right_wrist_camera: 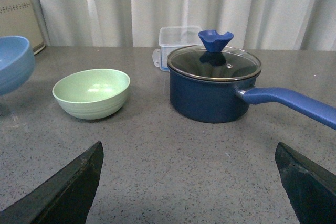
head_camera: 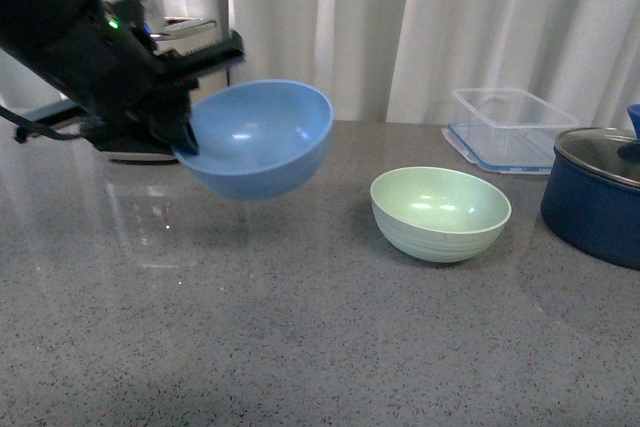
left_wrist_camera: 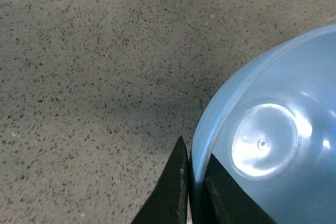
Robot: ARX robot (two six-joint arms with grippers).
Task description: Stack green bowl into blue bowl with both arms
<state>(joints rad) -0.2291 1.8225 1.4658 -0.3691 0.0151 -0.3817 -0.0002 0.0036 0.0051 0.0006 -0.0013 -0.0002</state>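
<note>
The sky-blue bowl (head_camera: 262,137) hangs tilted above the grey counter at the left, its rim pinched by my left gripper (head_camera: 186,135), which is shut on it. In the left wrist view the blue bowl (left_wrist_camera: 273,145) has its rim between the two black fingers (left_wrist_camera: 173,192). The mint-green bowl (head_camera: 440,212) stands upright on the counter to the right of it, untouched. In the right wrist view the green bowl (right_wrist_camera: 92,93) lies ahead and to one side, and the blue bowl (right_wrist_camera: 14,62) shows at the edge. My right gripper (right_wrist_camera: 190,182) is open, low over bare counter, holding nothing.
A dark navy pot (head_camera: 598,192) with a glass lid stands at the right; its long blue handle (right_wrist_camera: 291,103) points off to the right. A clear plastic container (head_camera: 510,127) sits behind it. A toaster-like appliance (head_camera: 175,42) stands at the back left by the white curtain.
</note>
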